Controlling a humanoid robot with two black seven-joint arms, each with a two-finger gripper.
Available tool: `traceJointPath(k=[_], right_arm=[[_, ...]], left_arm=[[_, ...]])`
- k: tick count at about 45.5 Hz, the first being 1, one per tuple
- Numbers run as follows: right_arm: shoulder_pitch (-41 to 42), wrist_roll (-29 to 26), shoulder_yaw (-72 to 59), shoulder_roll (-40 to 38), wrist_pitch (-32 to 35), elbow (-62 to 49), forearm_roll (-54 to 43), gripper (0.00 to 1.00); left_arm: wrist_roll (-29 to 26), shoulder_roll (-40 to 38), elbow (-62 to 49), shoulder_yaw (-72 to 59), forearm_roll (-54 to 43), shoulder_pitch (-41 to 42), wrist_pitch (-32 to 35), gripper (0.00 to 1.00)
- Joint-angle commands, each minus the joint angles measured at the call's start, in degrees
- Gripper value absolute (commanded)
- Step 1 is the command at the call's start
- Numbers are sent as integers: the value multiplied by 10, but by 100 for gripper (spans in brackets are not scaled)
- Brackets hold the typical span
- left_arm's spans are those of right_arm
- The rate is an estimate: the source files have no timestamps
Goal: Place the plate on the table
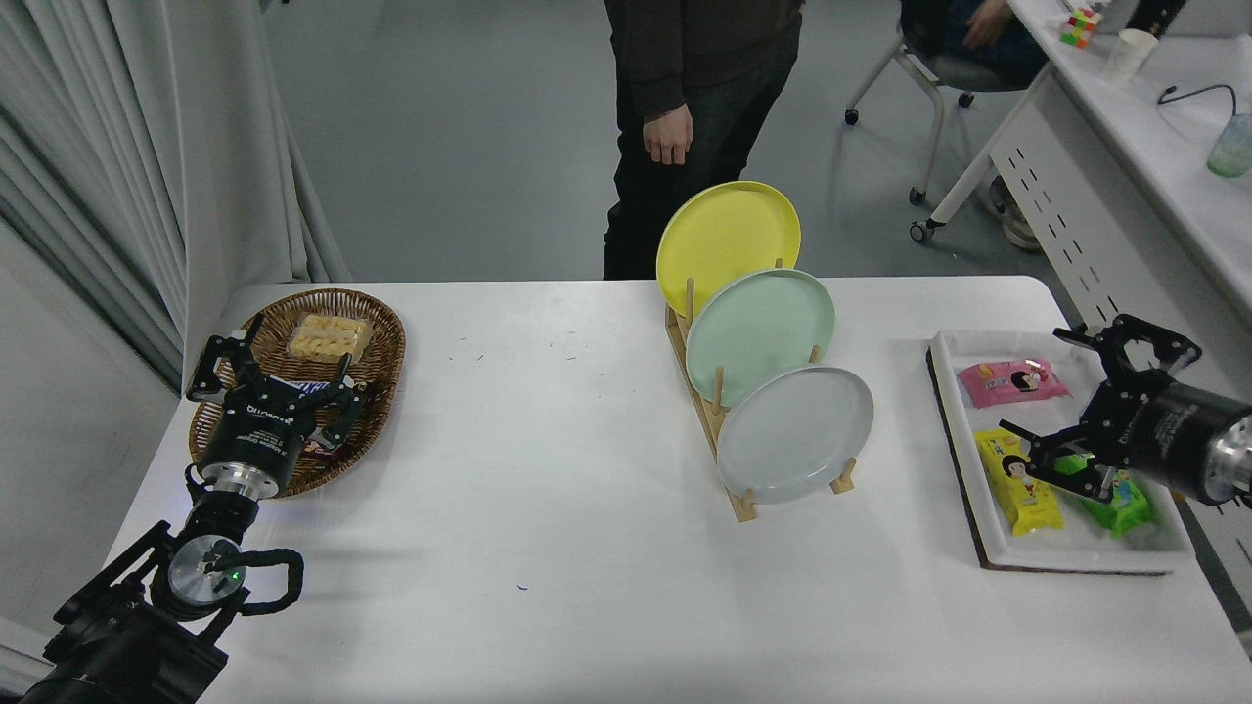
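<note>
The pale grey plate stands upright in the front slot of a wooden rack on the white table. A mint green plate and a yellow plate stand behind it in the same rack. My right gripper is open and empty, turned to point left, over the white tray well to the right of the grey plate. My left gripper is open and parked at the lower left, over the wicker basket's near edge.
A white tray at the right holds pink, yellow and green snack packs. A wicker basket with a snack box sits at the left. A person stands at the far side behind the rack. A white desk stands at the back right.
</note>
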Motion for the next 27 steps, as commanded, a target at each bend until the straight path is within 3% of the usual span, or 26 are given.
traceJointPath(k=[1,18,27], right_arm=[[24,-25,-29,8,0,-23,-7,100],[126,-52,-121,31,-29,-36,-14,100],[133,-52,-114,79,-130,-37,-67,100]], left_arm=[[0,0,0,0,0,0,0,98],[-1,0,0,0,0,0,0,98],[0,0,0,0,0,0,0,98]])
